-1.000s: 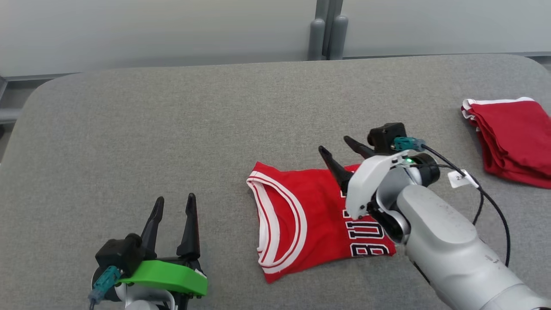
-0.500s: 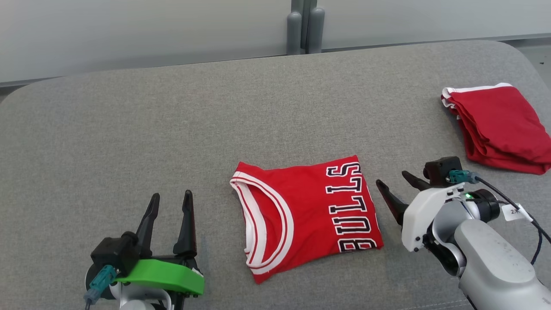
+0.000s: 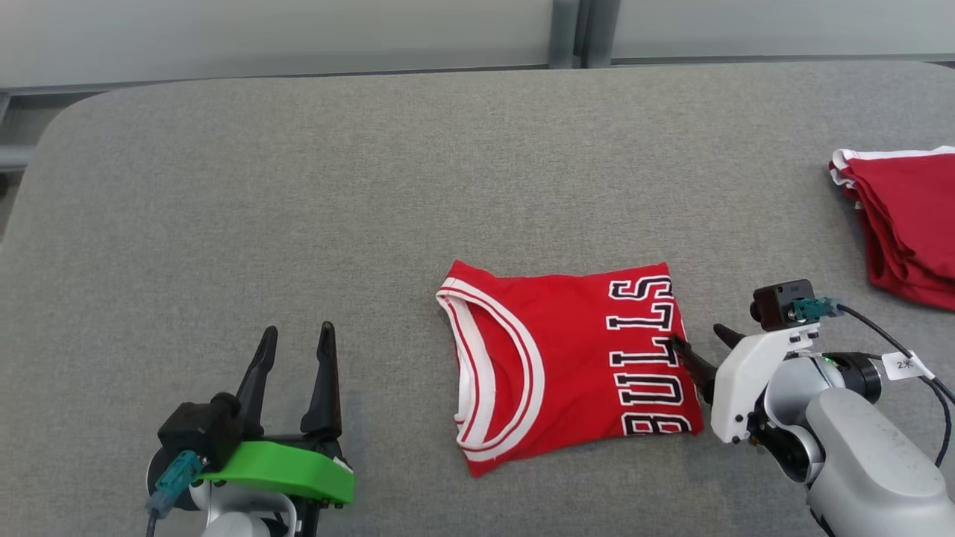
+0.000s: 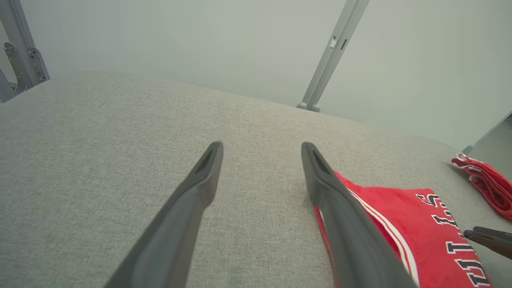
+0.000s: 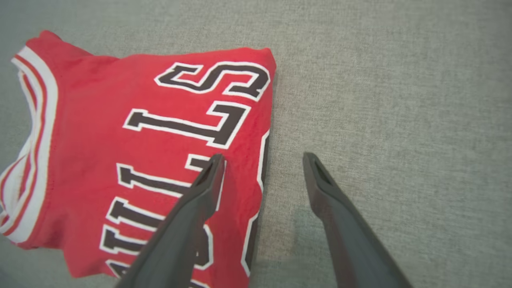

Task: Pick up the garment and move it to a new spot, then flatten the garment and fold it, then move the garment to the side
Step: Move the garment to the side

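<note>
The garment (image 3: 567, 365), a red jersey with white trim and black lettering, lies folded into a rough square at the middle of the grey table (image 3: 358, 186). My right gripper (image 3: 697, 335) is open at the jersey's right edge. In the right wrist view this gripper (image 5: 264, 158) has one finger over the lettered edge of the garment (image 5: 140, 140) and the other over bare table. My left gripper (image 3: 298, 330) stands open well left of the jersey, with nothing between its fingers. The left wrist view shows that gripper (image 4: 262, 146) with the garment (image 4: 400, 216) to its right.
A second red garment (image 3: 903, 224), folded, lies at the table's far right edge, and it shows again as the other red garment (image 4: 488, 184) in the left wrist view. Grey wall panels and a post (image 3: 582, 33) stand behind the table.
My right gripper has drawn back from above the jersey to its right edge and sits lower. The head camera has shifted. The left gripper and the jersey have not moved.
</note>
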Robot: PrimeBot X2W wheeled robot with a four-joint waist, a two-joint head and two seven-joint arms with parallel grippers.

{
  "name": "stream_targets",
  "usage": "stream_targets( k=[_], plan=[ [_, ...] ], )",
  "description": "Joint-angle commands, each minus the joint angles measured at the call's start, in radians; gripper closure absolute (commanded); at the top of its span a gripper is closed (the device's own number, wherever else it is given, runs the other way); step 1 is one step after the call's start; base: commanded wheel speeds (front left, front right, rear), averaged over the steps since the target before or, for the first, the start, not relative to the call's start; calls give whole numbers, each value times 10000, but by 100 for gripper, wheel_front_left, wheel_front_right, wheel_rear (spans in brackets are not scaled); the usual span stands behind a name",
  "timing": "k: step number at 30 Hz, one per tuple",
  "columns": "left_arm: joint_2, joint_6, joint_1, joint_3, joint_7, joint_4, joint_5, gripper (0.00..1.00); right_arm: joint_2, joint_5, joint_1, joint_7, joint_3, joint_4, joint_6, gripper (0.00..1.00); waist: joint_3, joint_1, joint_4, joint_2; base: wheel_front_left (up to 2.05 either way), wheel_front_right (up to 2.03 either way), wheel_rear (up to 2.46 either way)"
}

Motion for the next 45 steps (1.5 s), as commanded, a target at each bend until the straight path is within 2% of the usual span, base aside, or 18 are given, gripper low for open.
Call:
stream_targets(
  k=[1,16,18,21,33,39,44,45],
  plan=[
    [72,-6,-132,9,-37,1,-3,0,-93,96,15,92,-19,93,1,0,152,0,309,0,0,0,0],
    [78,-38,-172,-104,-132,185,-99,0,-5,854,-570,674,231,1520,1,0,221,0,1080,0,0,0,0],
    [78,-20,-146,-115,-138,200,-104,0,11,928,-601,719,382,1651,1,57,196,0,1110,0,0,0,0],
    [84,31,-66,-111,-159,215,-118,0,-4,970,-684,621,582,1741,2,100,140,0,1088,0,0,0,0],
    [152,60,113,-209,-202,68,-103,0,-623,1060,-1094,54,732,1346,-8,100,-113,0,329,0,0,0,0],
    [177,101,73,-274,-168,-154,-50,0,-1167,911,-1314,145,498,1031,-9,100,-125,0,-544,0,0,0,0],
    [215,157,-94,-303,-155,-320,-9,0,-1474,728,-1531,220,150,765,-9,100,16,0,-1542,0,0,0,0],
    [215,157,-94,-303,-155,-320,-9,0,-1474,728,-1531,220,150,765,-9,100,16,0,-1542,0,0,0,0]
  ],
)
